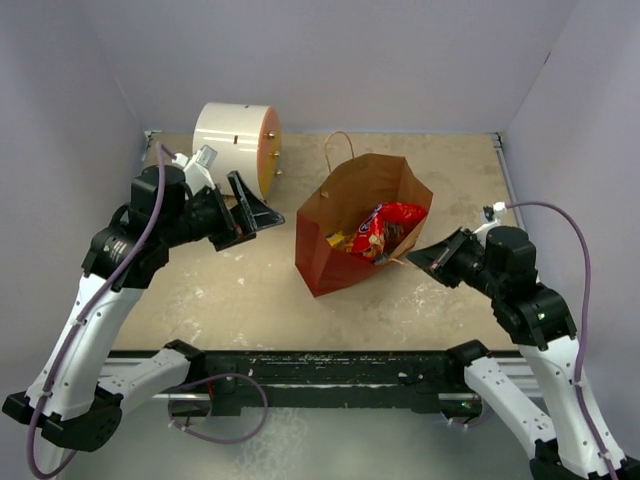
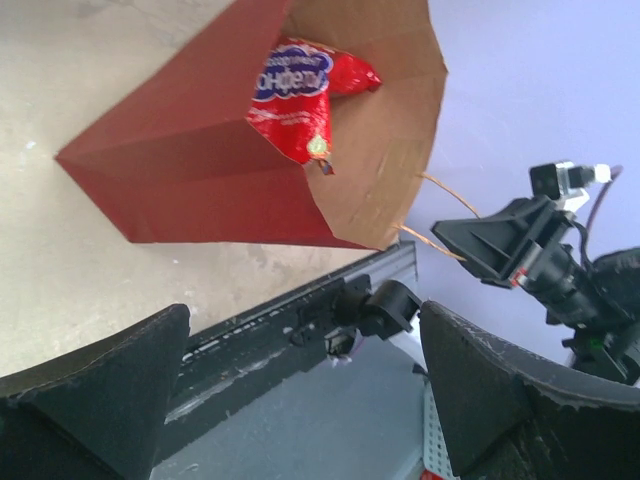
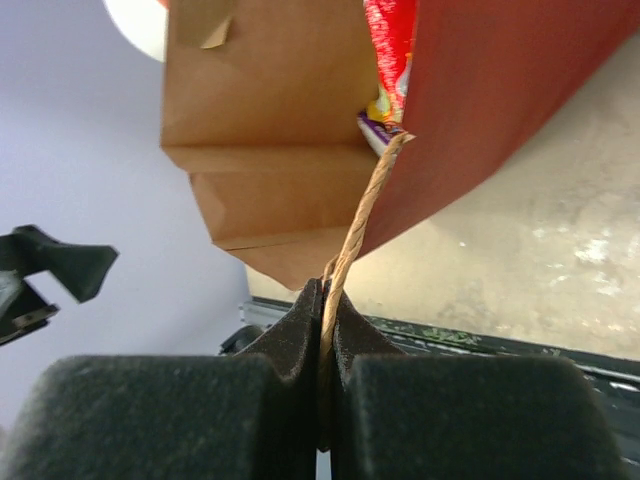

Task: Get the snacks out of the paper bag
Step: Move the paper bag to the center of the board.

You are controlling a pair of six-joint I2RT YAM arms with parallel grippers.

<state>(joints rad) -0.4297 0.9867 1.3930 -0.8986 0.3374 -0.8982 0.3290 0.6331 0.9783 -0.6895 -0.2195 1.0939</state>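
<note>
The red paper bag stands upright in the middle of the table, its brown mouth facing up. A red snack bag with a blue oval logo and a yellow-purple packet show in the mouth; other snacks are hidden. The red bag also shows in the left wrist view. My right gripper is shut on the bag's cord handle just right of the mouth. My left gripper is open and empty, left of the bag, apart from it.
A white-and-orange cylinder lies on its side at the back left, close behind the left gripper. A second cord handle sticks up behind the bag. The black front rail runs along the table's near edge. Grey walls enclose the sides.
</note>
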